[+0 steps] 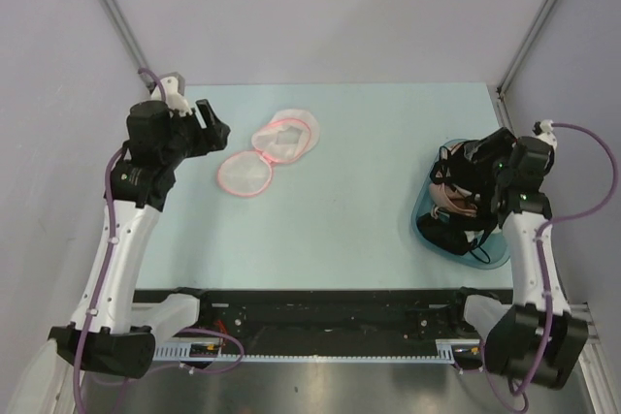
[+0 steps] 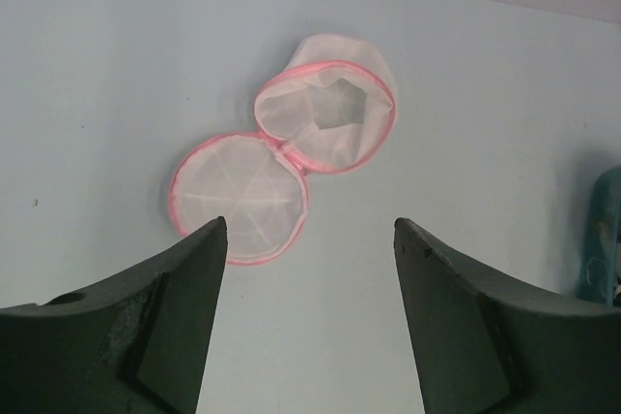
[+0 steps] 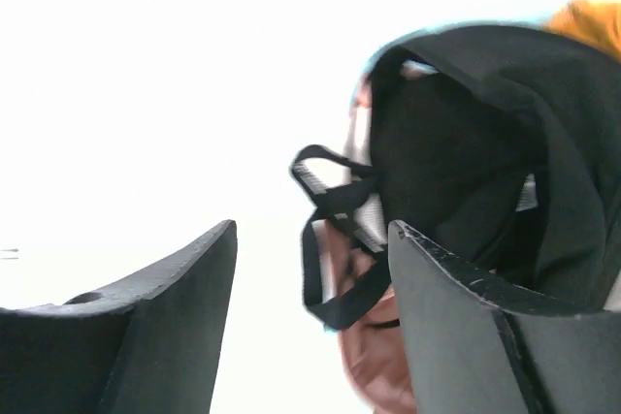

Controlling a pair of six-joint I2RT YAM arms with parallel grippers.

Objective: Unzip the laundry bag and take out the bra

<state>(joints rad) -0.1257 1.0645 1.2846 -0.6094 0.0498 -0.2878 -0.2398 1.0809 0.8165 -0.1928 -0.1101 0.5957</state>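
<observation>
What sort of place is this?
Likely a robot test booth, not a home: two arms mounted at a table, bare grey walls, and laundry props, a mesh bag and a basin.

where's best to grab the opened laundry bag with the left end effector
Probably the pink rim on the far half of the laundry bag, from above: that half bulges up, so its rim stands off the table, while the near half lies flat.
</observation>
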